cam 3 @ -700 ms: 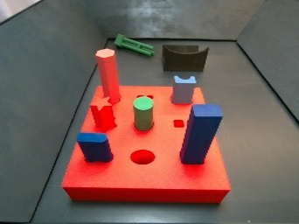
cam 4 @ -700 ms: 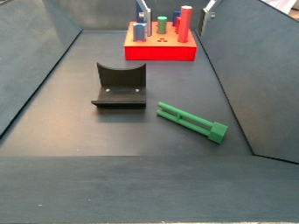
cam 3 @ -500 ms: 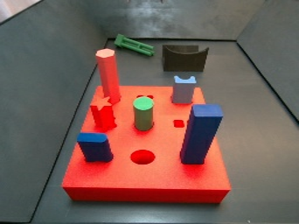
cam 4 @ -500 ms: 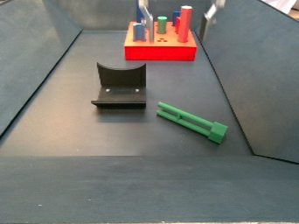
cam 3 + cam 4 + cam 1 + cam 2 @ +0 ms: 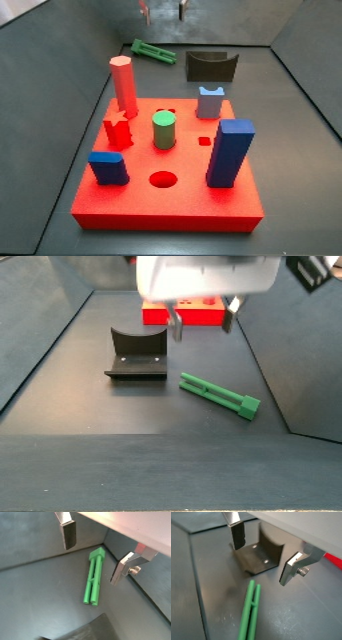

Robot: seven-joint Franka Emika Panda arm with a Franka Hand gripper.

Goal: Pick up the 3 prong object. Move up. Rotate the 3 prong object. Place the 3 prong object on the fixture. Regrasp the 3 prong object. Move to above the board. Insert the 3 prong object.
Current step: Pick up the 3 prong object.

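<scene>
Bar first: 3 prong object flat on dark floor, untouched, at about 4 o'clock from fixture in side view, well apart from red board. Gripper overhead near bar's prong ends, jaws wide, nothing between silver fingers. Judgement: pick not begun. Best approach: centre over mid-bar, turn fingers to straddle its narrow width, descend straight, close near middle so bar hangs level.
</scene>
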